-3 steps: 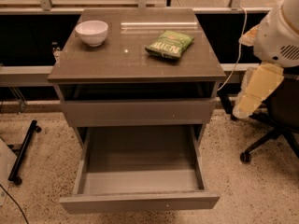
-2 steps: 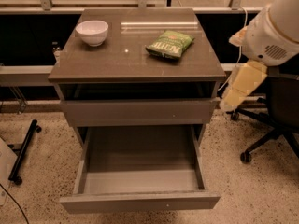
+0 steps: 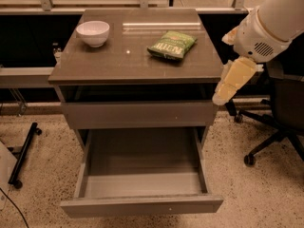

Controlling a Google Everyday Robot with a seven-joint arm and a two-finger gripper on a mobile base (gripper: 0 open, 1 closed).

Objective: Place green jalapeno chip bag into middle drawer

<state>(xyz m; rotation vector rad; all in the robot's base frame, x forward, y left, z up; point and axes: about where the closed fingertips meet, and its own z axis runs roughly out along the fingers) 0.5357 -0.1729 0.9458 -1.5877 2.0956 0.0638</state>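
The green jalapeno chip bag (image 3: 172, 44) lies flat on the cabinet top (image 3: 128, 63), right of the middle, with its lettering facing up. The middle drawer (image 3: 142, 158) is pulled wide open below, and nothing lies in it. Its flat front (image 3: 142, 206) bears a small pale dot. My gripper (image 3: 224, 94) is the cream-coloured end of the white arm (image 3: 273, 23). It hangs beside the cabinet's right front corner, pointing down and to the left. It is below and to the right of the bag, apart from it, and it holds nothing that shows.
A white bowl (image 3: 93, 32) stands at the back left of the cabinet top. A shallower grey drawer front (image 3: 137, 114) is closed above the open drawer. A black office chair (image 3: 280, 113) stands at the right. A black wheeled stand (image 3: 23, 153) is on the speckled floor at the left.
My arm has swung left and inward. The cream gripper has come from out at the right to the cabinet's right front corner. The bag, bowl and drawer have not moved.
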